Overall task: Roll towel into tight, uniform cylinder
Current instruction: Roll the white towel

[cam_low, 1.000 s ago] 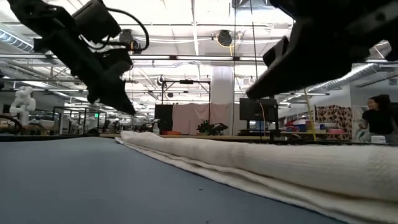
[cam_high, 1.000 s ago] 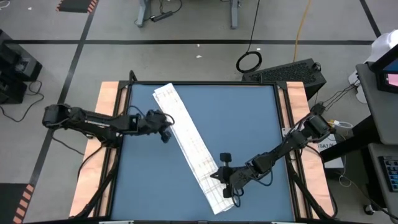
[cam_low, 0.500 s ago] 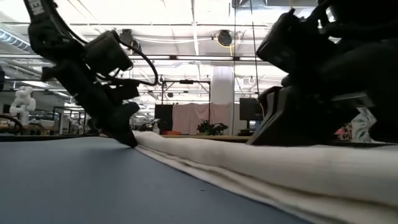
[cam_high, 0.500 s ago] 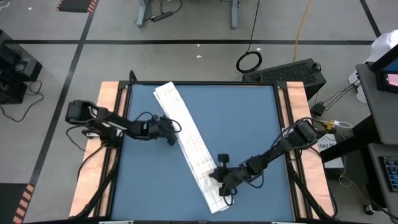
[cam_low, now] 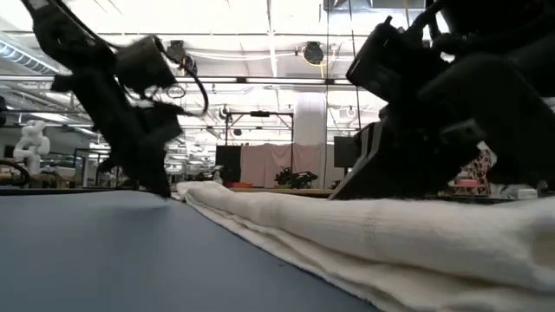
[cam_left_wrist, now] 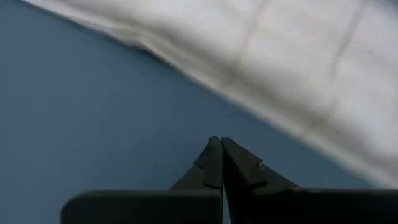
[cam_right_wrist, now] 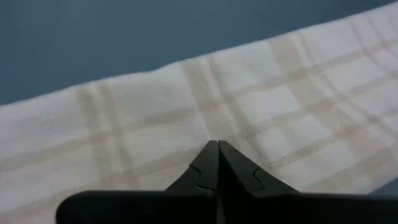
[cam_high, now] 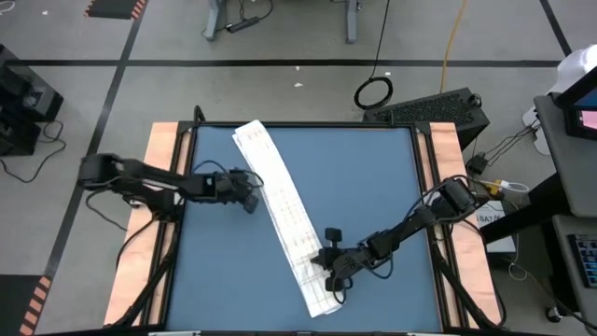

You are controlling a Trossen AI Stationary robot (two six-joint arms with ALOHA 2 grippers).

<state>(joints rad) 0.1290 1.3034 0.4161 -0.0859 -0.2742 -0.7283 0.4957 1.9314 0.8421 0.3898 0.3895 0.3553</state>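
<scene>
The white towel (cam_high: pixel 280 210) lies as a long folded strip, slanting from the table's far left toward its near middle, flat on the blue table (cam_high: pixel 373 177). My left gripper (cam_high: pixel 250 203) is shut. Its tips (cam_left_wrist: pixel 219 142) are low over bare table, just left of the towel's long left edge (cam_left_wrist: pixel 186 68), at the strip's far half. My right gripper (cam_high: pixel 334 287) is also shut, with its tips (cam_right_wrist: pixel 217 144) on the towel near its near end. My right gripper's shut fingertips are down on the towel's top face (cam_right_wrist: pixel 186 134), near the strip's near end. They come slanting down from the table's right side, across the strip. The towel lies flat on the table under them.
Wooden strips (cam_high: pixel 163 168) run along the table's left and right sides. There is bare blue table on both sides of the towel. Beyond the far edge, a cable coil (cam_high: pixel 373 92) and a black case (cam_high: pixel 438 110) are on the floor.
Both grippers have come down. The left has sunk from above the towel's far half to table height beside its left edge and has rolled. The right has sunk onto the towel near its near end. Both have stayed shut.
</scene>
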